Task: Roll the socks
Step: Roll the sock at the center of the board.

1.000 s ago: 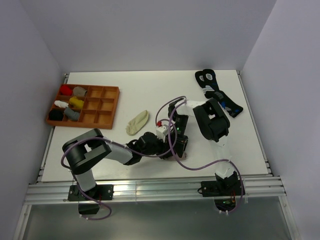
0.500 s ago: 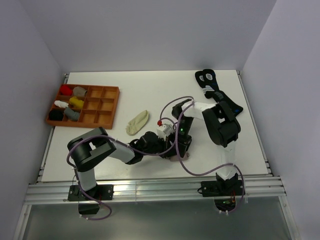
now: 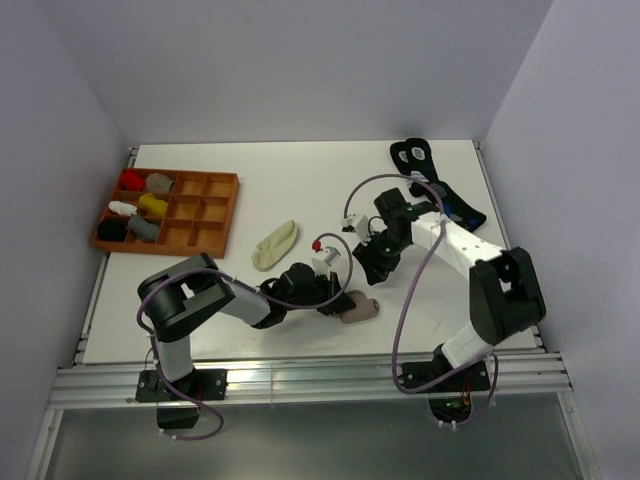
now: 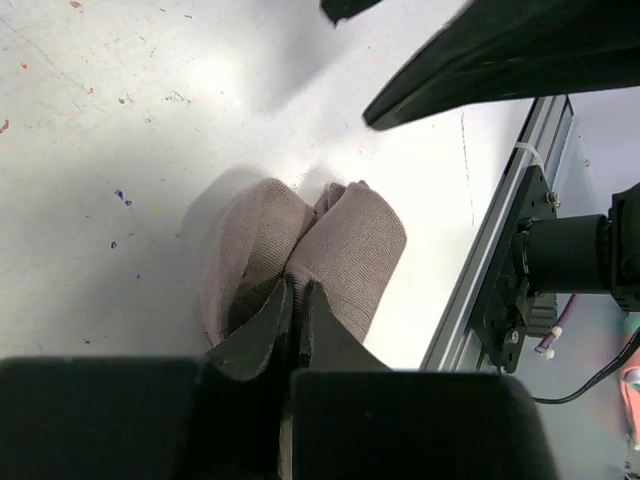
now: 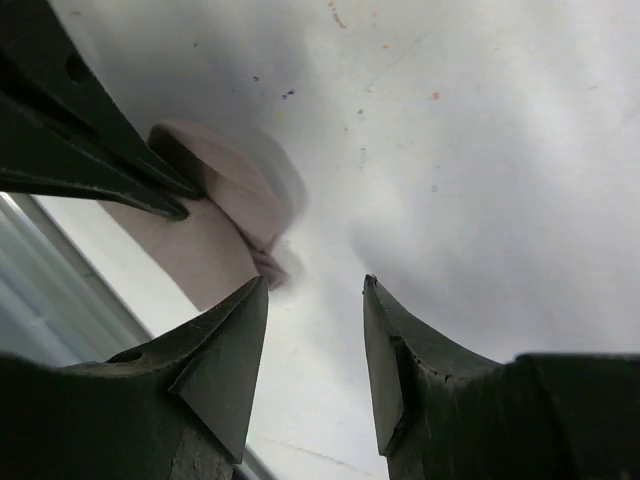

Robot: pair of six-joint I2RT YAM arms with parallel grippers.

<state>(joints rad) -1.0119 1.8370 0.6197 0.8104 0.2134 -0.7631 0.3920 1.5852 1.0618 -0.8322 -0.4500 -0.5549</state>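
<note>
The taupe sock (image 3: 361, 308) lies rolled into a short bundle near the table's front edge; its striped cuff is hidden. My left gripper (image 3: 340, 300) is shut on the roll's edge, and the left wrist view shows the closed fingertips (image 4: 297, 292) pinching the taupe fabric (image 4: 345, 245). My right gripper (image 3: 368, 266) is open and empty, raised above and behind the roll. In the right wrist view its gripper (image 5: 315, 285) is apart from the sock (image 5: 225, 235). The pale cream sock (image 3: 275, 244) lies flat to the left.
A brown compartment tray (image 3: 181, 175) with small sock bundles stands at the far left. Black socks with blue-and-white marks (image 3: 433, 187) lie at the far right. The table's metal front rail (image 4: 510, 240) runs close to the roll.
My right arm has pulled up and to the right, away from the taupe sock, uncovering the roll. My left gripper has stayed shut on the sock.
</note>
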